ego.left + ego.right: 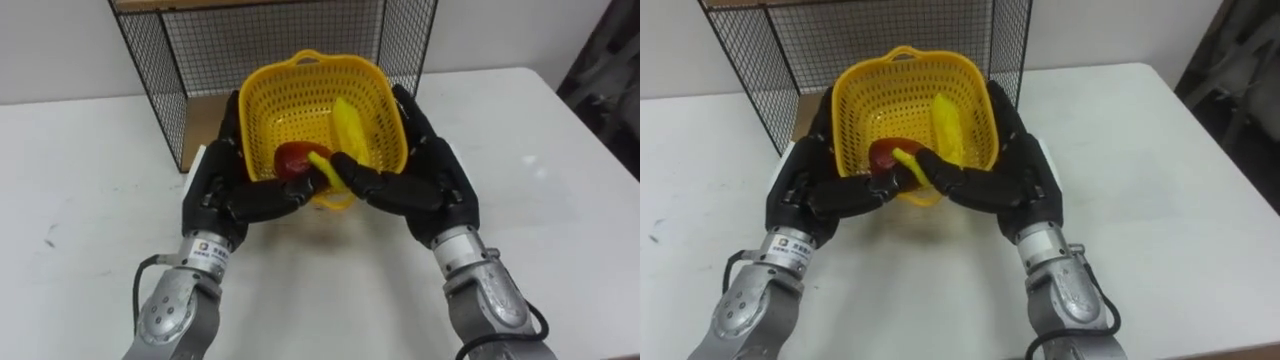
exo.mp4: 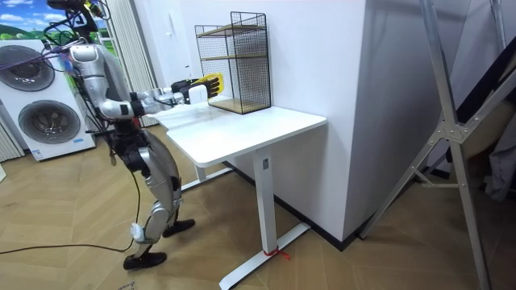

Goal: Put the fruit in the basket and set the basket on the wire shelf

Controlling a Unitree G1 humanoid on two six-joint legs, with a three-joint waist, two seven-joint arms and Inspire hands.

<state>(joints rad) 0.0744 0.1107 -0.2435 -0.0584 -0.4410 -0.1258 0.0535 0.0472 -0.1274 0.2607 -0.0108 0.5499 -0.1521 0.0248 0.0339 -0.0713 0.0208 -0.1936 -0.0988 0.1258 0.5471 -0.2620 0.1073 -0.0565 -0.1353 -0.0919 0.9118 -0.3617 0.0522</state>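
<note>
Fruit's in: the red fruit (image 1: 293, 158) and banana (image 1: 350, 135) lie in the yellow basket (image 1: 290, 105). The left hand (image 1: 215, 190) and right hand (image 1: 440, 185) clasp it, fingers curled round, just before the wire shelf (image 1: 160, 70). Shelving it remains.

Head stereo pair looks steeply down, close, onto table (image 1: 90, 150) and wire shelf (image 1: 150, 60) — room camera, well back, sees both side-on.
</note>
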